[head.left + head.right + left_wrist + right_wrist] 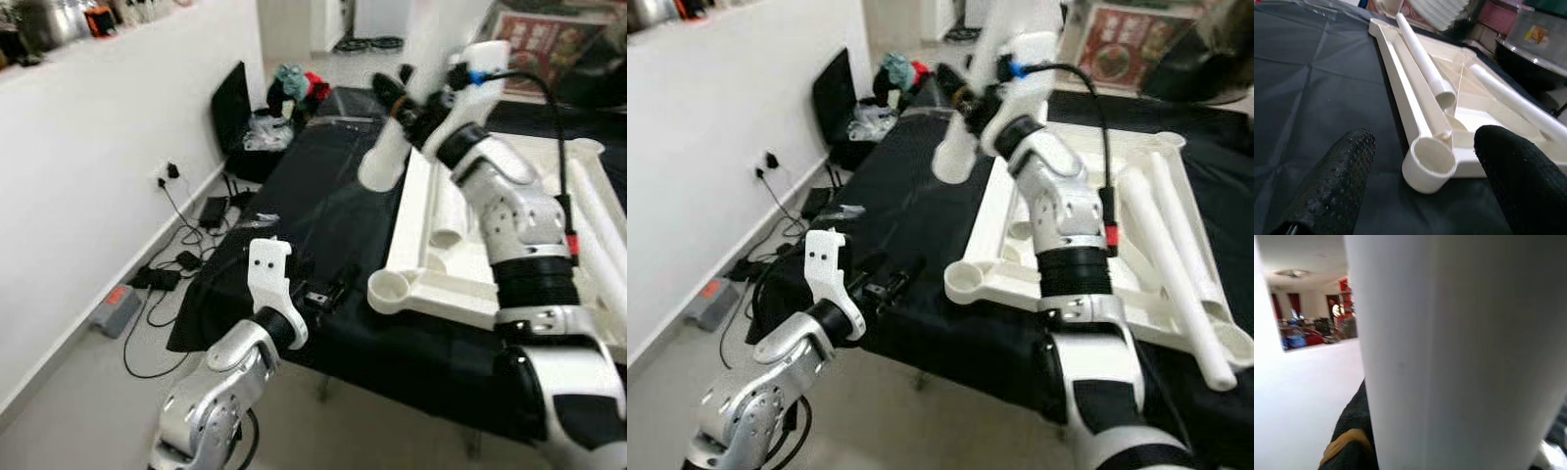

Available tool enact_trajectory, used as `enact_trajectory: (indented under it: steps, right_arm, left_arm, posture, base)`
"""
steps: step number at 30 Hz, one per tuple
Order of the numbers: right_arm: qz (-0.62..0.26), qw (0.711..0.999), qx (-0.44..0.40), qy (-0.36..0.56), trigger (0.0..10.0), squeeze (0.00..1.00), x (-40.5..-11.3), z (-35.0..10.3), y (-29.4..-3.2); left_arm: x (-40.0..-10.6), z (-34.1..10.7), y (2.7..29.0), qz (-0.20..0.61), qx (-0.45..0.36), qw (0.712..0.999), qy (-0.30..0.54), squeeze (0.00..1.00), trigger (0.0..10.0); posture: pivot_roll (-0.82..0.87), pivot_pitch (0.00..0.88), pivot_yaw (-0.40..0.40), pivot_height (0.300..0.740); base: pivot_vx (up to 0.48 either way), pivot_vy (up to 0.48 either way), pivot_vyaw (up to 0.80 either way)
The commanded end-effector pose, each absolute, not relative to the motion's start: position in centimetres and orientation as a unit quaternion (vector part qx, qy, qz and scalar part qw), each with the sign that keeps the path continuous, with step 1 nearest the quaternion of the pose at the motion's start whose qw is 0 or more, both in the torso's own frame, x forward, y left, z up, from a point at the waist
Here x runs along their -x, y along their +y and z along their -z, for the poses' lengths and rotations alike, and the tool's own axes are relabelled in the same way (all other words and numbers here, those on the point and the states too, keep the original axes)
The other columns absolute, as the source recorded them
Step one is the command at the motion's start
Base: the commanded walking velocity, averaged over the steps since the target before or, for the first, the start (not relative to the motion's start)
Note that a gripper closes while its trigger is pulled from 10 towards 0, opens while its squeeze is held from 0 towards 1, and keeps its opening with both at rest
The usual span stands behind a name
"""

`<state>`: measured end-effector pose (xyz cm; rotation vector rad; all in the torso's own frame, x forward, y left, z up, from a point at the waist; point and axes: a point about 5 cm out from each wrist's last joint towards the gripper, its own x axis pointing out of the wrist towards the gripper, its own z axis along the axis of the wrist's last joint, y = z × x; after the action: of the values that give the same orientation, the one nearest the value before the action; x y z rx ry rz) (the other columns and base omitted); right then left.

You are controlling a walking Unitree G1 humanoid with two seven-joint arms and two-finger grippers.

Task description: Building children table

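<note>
Currently leg-fitting step: right gripper (404,103) clamped on white table leg (387,152), lifted above counter's (323,220) middle. Left gripper (1420,181) fingers apart near front edge, facing upturned tabletop's (441,284) corner socket (1429,164). Next, likely: lower leg upright into socket.

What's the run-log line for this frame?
right claw: shut on table leg, lifted | left claw: open, facing tabletop corner socket

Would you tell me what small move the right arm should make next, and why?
Probably lower the white plastic tube leg, held aloft in the right gripper, toward the empty round corner socket of the upturned white tabletop, since that socket faces up and the open left gripper waits beside it.
</note>
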<state>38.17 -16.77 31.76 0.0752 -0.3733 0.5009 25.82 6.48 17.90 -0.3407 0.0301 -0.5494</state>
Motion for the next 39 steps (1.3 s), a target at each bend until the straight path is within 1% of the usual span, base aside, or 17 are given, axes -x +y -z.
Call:
enact_trajectory:
  steps: [1, 4, 7, 9, 12, 14, 17, 18, 19, 20, 21, 23, 24, 27, 28, 31, 39]
  right_arm:
    - [-0.282, 0.940, -0.038, -0.190, 10.0, 0.00, -38.0, -31.7, -16.5]
    - [-0.323, 0.929, -0.033, -0.175, 10.0, 0.00, -37.5, -31.0, -16.5]
    - [-0.396, 0.907, -0.024, -0.142, 10.0, 0.00, -36.3, -29.3, -17.4]
    - [-0.396, 0.907, -0.024, -0.142, 10.0, 0.00, -36.3, -29.3, -17.4]
    - [-0.445, 0.886, -0.002, -0.127, 10.0, 0.00, -35.5, -28.6, -17.1]
    - [-0.445, 0.886, -0.002, -0.127, 10.0, 0.00, -35.5, -28.6, -17.1]
    - [-0.522, 0.847, 0.025, -0.098, 10.0, 0.00, -35.5, -28.2, -15.9]
    - [-0.522, 0.847, 0.025, -0.098, 10.0, 0.00, -35.5, -28.2, -15.9]
    - [-0.547, 0.831, 0.032, -0.094, 10.0, 0.00, -35.5, -28.4, -15.8]
    - [-0.547, 0.831, 0.032, -0.094, 10.0, 0.00, -35.5, -28.4, -15.8]
    - [-0.569, 0.816, 0.037, -0.095, 10.0, 0.00, -35.3, -28.9, -16.0]
    - [-0.569, 0.816, 0.037, -0.095, 10.0, 0.00, -35.3, -28.9, -16.0]
    - [-0.585, 0.804, 0.041, -0.098, 10.0, 0.00, -35.3, -29.6, -16.3]
    - [-0.597, 0.794, 0.044, -0.106, 10.0, 0.00, -35.4, -30.5, -16.6]
    - [-0.623, 0.771, 0.044, -0.125, 10.0, 0.00, -35.1, -32.1, -17.1]
    - [-0.635, 0.759, 0.044, -0.138, 10.0, 0.00, -34.9, -33.0, -17.4]
    - [-0.646, 0.746, 0.065, -0.147, 10.0, 0.00, -34.6, -34.4, -18.8]
  left_arm:
    - [-25.5, -17.4, 6.9, 0.267, 0.153, 0.951, 0.020, 0.00, 10.0]
    - [-25.0, -17.2, 6.9, 0.281, 0.123, 0.952, 0.018, 0.00, 10.0]
    - [-23.4, -15.8, 7.4, 0.325, 0.051, 0.944, 0.029, 0.00, 10.0]
    - [-23.4, -15.8, 7.4, 0.325, 0.051, 0.944, 0.029, 0.00, 10.0]
    - [-22.3, -15.2, 7.7, 0.338, 0.054, 0.938, 0.047, 0.00, 10.0]
    - [-22.3, -15.2, 7.7, 0.338, 0.054, 0.938, 0.047, 0.00, 10.0]
    - [-21.4, -15.7, 7.6, 0.346, 0.054, 0.935, 0.049, 0.00, 10.0]
    - [-21.4, -15.7, 7.6, 0.346, 0.054, 0.935, 0.049, 0.00, 10.0]
    - [-21.2, -16.0, 7.5, 0.348, 0.058, 0.934, 0.049, 0.00, 10.0]
    - [-21.2, -16.0, 7.5, 0.348, 0.058, 0.934, 0.049, 0.00, 10.0]
    - [-20.7, -16.2, 7.5, 0.351, 0.059, 0.933, 0.049, 0.00, 10.0]
    - [-20.7, -16.2, 7.5, 0.351, 0.059, 0.933, 0.049, 0.00, 10.0]
    - [-20.2, -16.2, 7.4, 0.356, 0.057, 0.931, 0.052, 0.00, 10.0]
    - [-19.7, -16.1, 7.3, 0.359, 0.056, 0.930, 0.057, 0.00, 10.0]
    - [-18.7, -15.9, 7.4, 0.365, 0.055, 0.927, 0.063, 0.00, 10.0]
    - [-18.4, -15.8, 7.4, 0.367, 0.056, 0.926, 0.067, 0.00, 10.0]
    - [-18.1, -15.9, 7.5, 0.364, 0.057, 0.927, 0.076, 0.00, 10.0]
  posture:
    - [0.12, 0.125, -0.038, 0.740]
    - [0.12, 0.138, -0.036, 0.740]
    - [0.12, 0.181, -0.029, 0.740]
    - [0.12, 0.181, -0.029, 0.740]
    - [0.14, 0.216, -0.019, 0.740]
    - [0.14, 0.216, -0.019, 0.740]
    - [0.15, 0.262, -0.012, 0.740]
    - [0.15, 0.262, -0.012, 0.740]
    - [0.17, 0.279, -0.013, 0.740]
    - [0.17, 0.279, -0.013, 0.740]
    - [0.18, 0.294, -0.010, 0.740]
    - [0.18, 0.294, -0.010, 0.740]
    - [0.18, 0.310, -0.011, 0.740]
    - [0.18, 0.327, -0.007, 0.740]
    - [0.18, 0.347, 0.000, 0.740]
    - [0.18, 0.348, 0.000, 0.740]
    - [0.19, 0.345, -0.002, 0.740]
  base:
    - [0.000, 0.000, 0.00]
    - [0.000, 0.000, 0.00]
    - [0.000, 0.000, 0.00]
    - [0.000, 0.000, 0.00]
    - [0.000, 0.000, 0.00]
    - [0.000, 0.000, 0.00]
    - [0.000, 0.000, 0.00]
    - [0.000, 0.000, 0.00]
    - [0.000, 0.000, 0.00]
    - [0.000, 0.000, 0.00]
    - [0.000, 0.000, 0.00]
    - [0.000, 0.000, 0.00]
    - [0.000, 0.000, 0.00]
    - [0.000, 0.000, 0.00]
    - [0.000, 0.000, 0.00]
    - [0.000, 0.000, 0.00]
    - [0.000, 0.000, 0.00]
